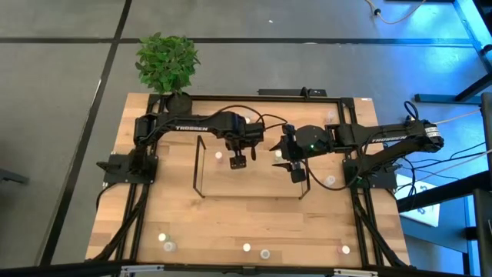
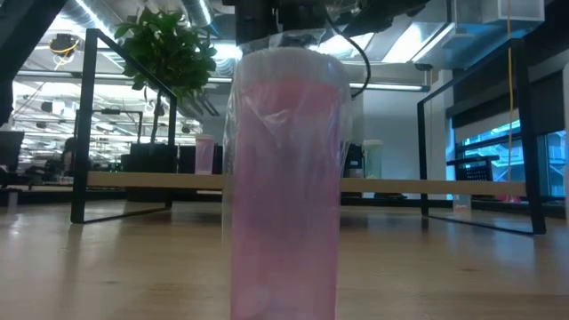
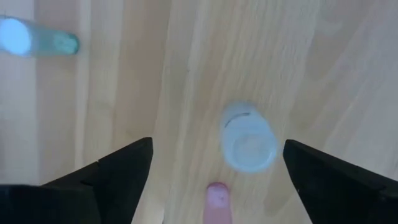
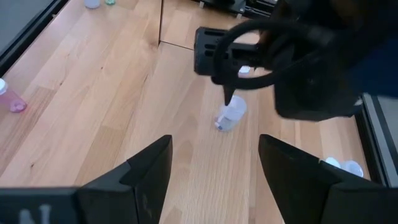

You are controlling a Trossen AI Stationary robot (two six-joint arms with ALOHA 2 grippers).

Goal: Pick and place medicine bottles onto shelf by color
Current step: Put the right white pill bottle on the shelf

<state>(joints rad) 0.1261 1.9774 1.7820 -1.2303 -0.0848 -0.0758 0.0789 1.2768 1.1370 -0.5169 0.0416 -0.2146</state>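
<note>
The left tool (image 1: pixel 238 162) hangs over the shelf (image 1: pixel 201 165) near the middle of the worktop (image 1: pixel 231 223), its fingers (image 3: pixel 118 177) spread wide and holding nothing. Straight under it a clear bottle (image 3: pixel 249 144) stands upright on the shelf board, cap up, so its long axis points along the tool's line of sight. The bottle sits between the two fingers, nearer one than the other and touching neither. A pink bottle (image 3: pixel 216 198) stands just beside it, lower down in the same gap.

The right tool (image 1: pixel 298 173) hovers over the shelf's right end with fingers (image 4: pixel 149 177) parted and empty; in its own view the left arm stands over the same clear bottle (image 4: pixel 231 115), which shows the left arm is the nearer one.

Judgement: the clear bottle looks already set down, so the left tool should lift straight up, since any sideways drift could tip either small bottle. More bottles wait along the worktop's near edge (image 1: pixel 246 248), one pink bottle (image 2: pixel 284 187) right in front of the low camera
</note>
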